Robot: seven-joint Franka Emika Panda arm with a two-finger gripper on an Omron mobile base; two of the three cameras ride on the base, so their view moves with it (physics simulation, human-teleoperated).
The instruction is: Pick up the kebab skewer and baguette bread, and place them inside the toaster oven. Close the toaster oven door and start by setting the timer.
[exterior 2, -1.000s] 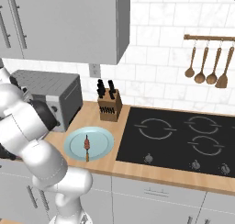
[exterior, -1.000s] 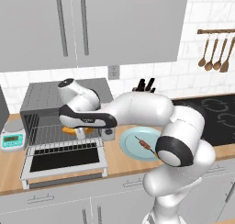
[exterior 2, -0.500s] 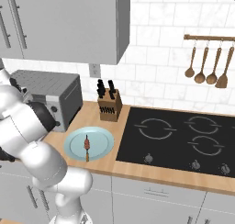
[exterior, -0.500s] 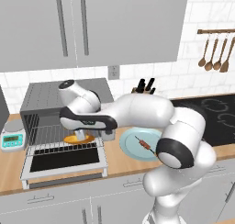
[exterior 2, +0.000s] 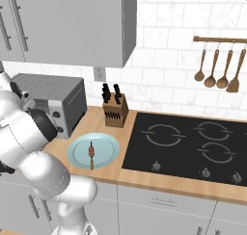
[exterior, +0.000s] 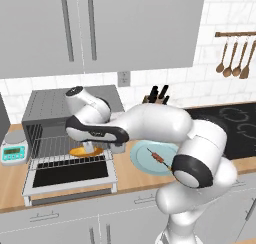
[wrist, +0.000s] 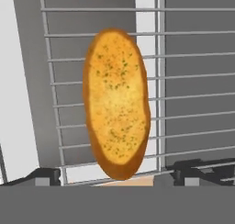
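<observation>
The golden baguette bread (wrist: 117, 103) lies on the wire rack (wrist: 193, 94) inside the grey toaster oven (exterior: 50, 105). My gripper (wrist: 118, 175) is open just above it, one fingertip on each side of the loaf's near end and nothing held. In the left base view the gripper (exterior: 89, 147) hovers at the oven mouth over the baguette bread (exterior: 82, 151). The toaster oven door (exterior: 70, 174) hangs open, flat toward the counter edge. The kebab skewer (exterior: 160, 158) rests on a round light blue plate (exterior: 145, 160) right of the oven; the kebab skewer (exterior 2: 90, 152) also lies there in the right base view.
A small white scale (exterior: 12, 150) sits left of the oven. A knife block (exterior 2: 115, 112) stands at the back wall behind the plate (exterior 2: 108, 150). A black cooktop (exterior 2: 193, 145) fills the counter's right side. Wooden utensils (exterior 2: 217, 60) hang above it.
The baguette has come down onto the oven rack and my jaws have spread apart, letting it go. The skewer and plate have not moved.
</observation>
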